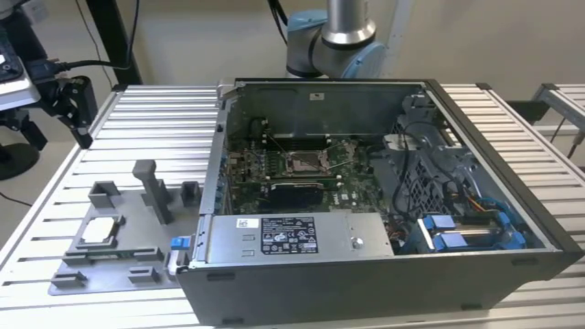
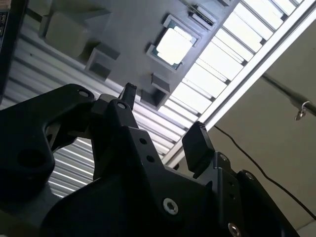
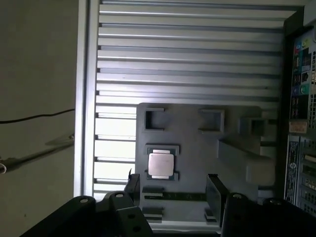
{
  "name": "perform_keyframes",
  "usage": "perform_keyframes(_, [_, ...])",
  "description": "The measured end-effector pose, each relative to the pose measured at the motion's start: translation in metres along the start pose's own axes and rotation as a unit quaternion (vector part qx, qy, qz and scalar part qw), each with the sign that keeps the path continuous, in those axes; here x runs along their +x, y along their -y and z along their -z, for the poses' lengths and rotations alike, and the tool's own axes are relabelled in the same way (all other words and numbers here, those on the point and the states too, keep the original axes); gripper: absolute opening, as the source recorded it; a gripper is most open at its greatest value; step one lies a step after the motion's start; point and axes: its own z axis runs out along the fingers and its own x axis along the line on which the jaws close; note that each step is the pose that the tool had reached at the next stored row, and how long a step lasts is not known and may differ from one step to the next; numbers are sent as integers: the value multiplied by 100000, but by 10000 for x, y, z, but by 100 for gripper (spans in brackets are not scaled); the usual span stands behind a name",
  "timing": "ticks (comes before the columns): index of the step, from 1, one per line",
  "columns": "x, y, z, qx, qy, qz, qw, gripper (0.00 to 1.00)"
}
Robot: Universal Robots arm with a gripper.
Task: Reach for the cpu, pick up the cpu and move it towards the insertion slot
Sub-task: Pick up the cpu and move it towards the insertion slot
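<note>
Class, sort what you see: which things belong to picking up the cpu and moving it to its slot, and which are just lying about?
Job: cpu; open gripper; motherboard socket.
Lying about: power supply; blue brackets; tall grey post; black cable.

End effector [image 3: 171, 177] base cut off by frame edge, arm [image 1: 346, 31] cropped
</note>
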Motion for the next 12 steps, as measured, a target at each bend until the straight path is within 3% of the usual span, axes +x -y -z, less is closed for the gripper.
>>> perform_keyframes(12, [10, 8, -218, 1, -2, -5, 100000, 100])
